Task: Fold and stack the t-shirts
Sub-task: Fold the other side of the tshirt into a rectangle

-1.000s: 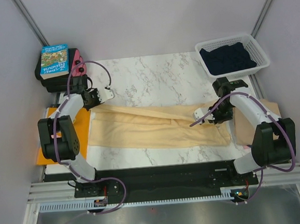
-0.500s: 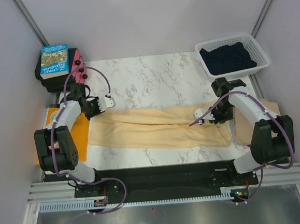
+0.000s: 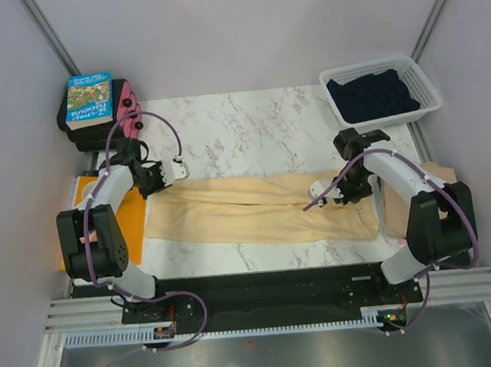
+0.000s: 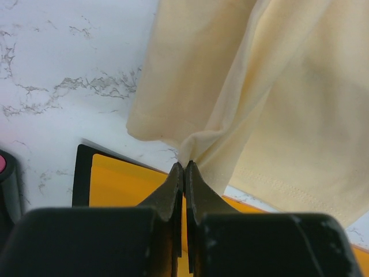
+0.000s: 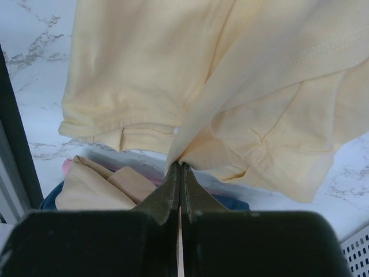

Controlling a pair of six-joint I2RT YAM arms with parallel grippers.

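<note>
Both arms have shifted over the last second: the left gripper has dropped from the upper left toward the frame's centre, the right gripper has moved only slightly, and the raised fold between them has sunk flatter.

The pale yellow t-shirt lies across the middle of the bench. Its long axis runs left to right, and one arm holds each end. Both pairs of jaws are pinched shut on its raised fold, with cloth both above and below the right pair in the frame. I'd judge the next fold depends on that raised part travelling evenly.

The left end overhangs the orange sheet. The right arm covers the shirt's right end and most of the tan shirt. A navy shirt sits in the basket. I cannot tell which end is collar or hem.
</note>
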